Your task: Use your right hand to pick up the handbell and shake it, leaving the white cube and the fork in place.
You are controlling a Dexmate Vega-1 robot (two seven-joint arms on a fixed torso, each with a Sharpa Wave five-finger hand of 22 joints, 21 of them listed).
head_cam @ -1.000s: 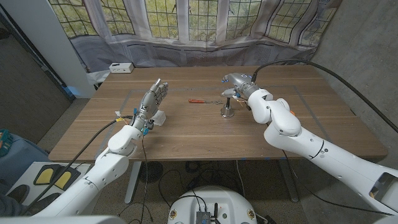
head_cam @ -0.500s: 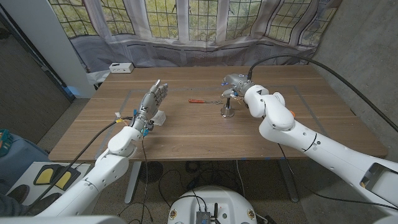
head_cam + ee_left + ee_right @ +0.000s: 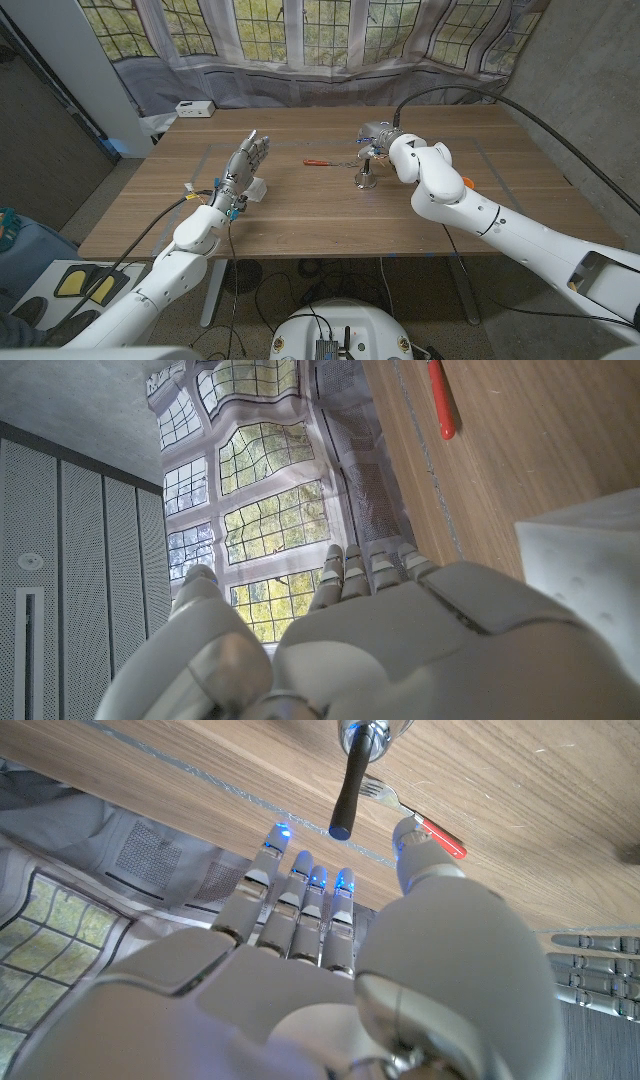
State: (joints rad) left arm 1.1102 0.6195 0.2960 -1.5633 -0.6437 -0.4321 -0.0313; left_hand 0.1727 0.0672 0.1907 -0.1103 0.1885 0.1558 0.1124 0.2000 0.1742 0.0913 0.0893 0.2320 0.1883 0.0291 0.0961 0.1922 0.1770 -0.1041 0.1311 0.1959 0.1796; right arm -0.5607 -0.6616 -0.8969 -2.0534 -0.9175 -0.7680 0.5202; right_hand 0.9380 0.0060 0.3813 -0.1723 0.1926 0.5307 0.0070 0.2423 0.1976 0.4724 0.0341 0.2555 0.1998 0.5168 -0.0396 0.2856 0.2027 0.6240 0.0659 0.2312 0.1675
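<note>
On the table: one handbell, one fork, one white cube.

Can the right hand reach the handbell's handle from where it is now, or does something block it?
Probably yes. The right hand is open right by the handbell, whose black handle stands free. The fork lies beside it, not in the way.

Both arms white, smooth, rounded shells, fat round joints. Left hand silver-grey metal w/ ridged fingers; thin coloured wires at wrist, black cable runs along arm. Right hand silver-grey too; fingertips glow blue. Thick black cable loops from right wrist. Small orange object on table behind right arm.
</note>
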